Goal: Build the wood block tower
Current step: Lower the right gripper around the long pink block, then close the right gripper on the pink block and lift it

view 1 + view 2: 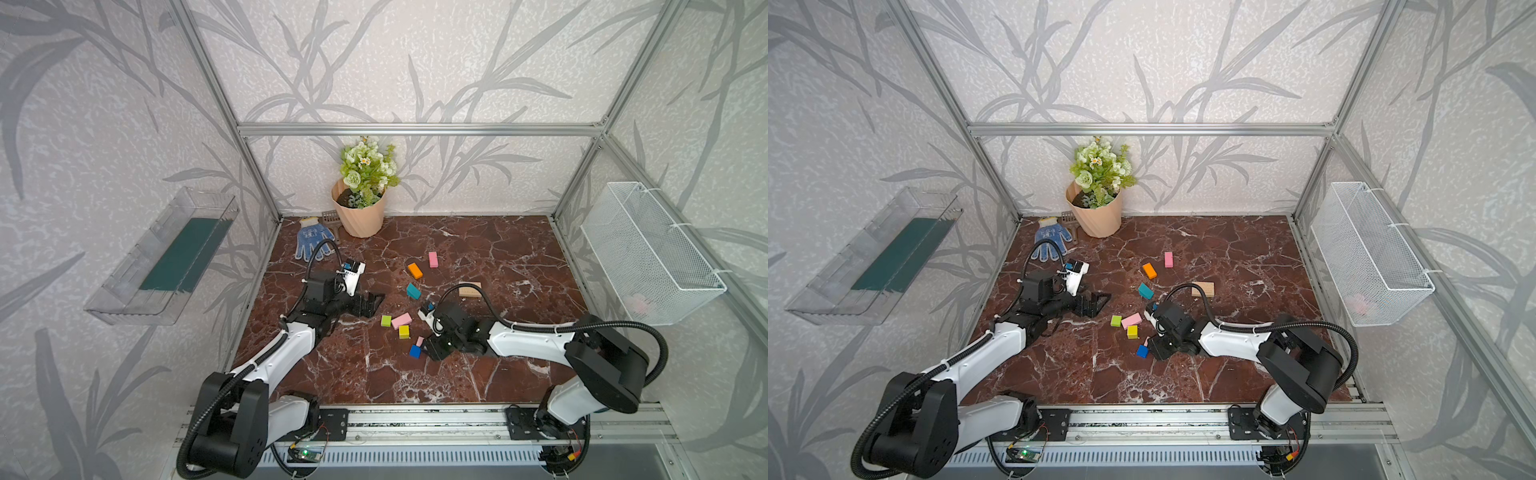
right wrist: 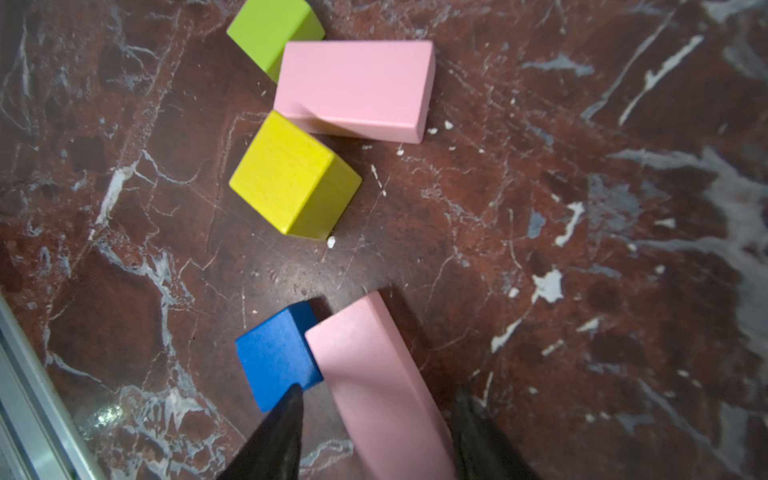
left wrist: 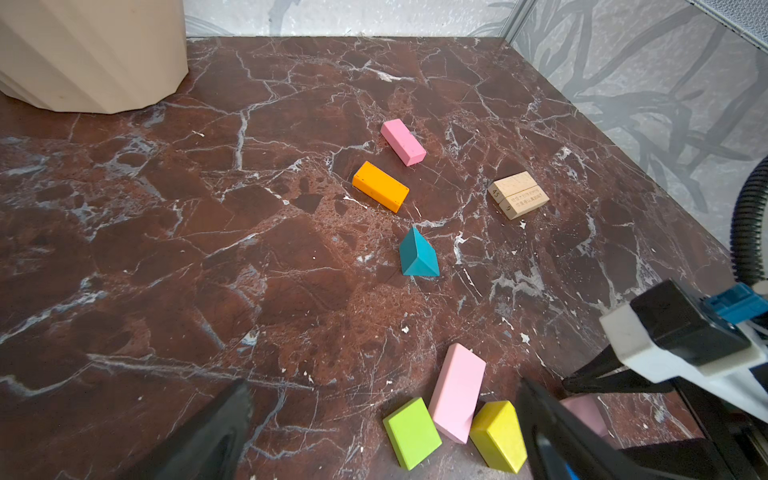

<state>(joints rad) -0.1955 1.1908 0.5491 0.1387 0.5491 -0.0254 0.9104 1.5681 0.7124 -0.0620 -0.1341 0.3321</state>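
l gripper point(image 1: 372, 304) jaws wide, well above bench point(image 1: 498, 257); r gripper point(image 2: 376, 392) jaws narrower, astride pink bar point(image 2: 361, 353) w/ a gap, blue cube point(image 2: 274, 353) just beside.

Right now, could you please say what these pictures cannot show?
- Right wrist view: the pink bar between fingers of the right tool runs off the bottom edge; grip unclear.
- Both top views: that tool covers most of it.
- In a top view: pinkish thing in wire basket, blurred behind mesh.
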